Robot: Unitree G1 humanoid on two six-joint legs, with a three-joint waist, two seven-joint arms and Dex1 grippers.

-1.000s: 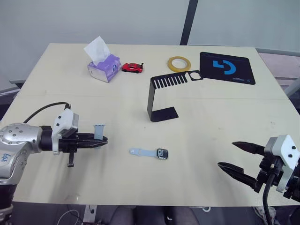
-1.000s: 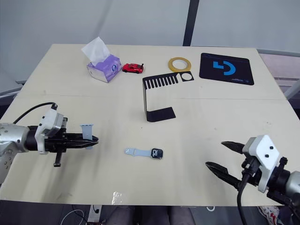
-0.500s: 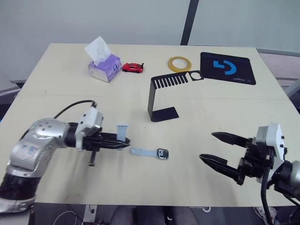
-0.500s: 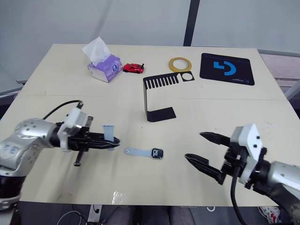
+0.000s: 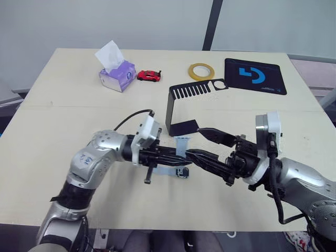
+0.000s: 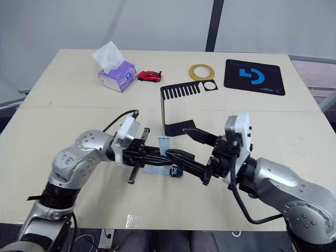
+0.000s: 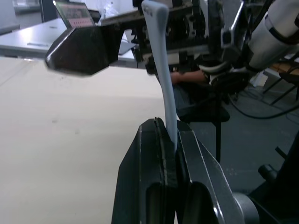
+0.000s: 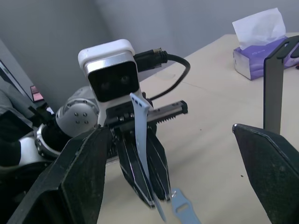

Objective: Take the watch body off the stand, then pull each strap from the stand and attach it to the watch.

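We saw the small grey-rimmed watch body [image 6: 175, 171] lying flat on the pale wooden table [image 5: 63, 105], midway between its side edges and nearer the front edge, with one pale grey-blue strap [image 6: 156, 169] already joined to it. The black bent sheet-metal stand [image 5: 181, 107] stood just behind, towards the far edge. Our left arm reached in from the left edge, elbow bent, and its left gripper [image 5: 181, 155] was clamped tight on the second pale grey-blue strap [image 5: 181, 145], held upright just above the watch. Our right arm came in from the right edge, and its right gripper [image 5: 199, 142] was spread wide, one finger on each side of that upright strap.
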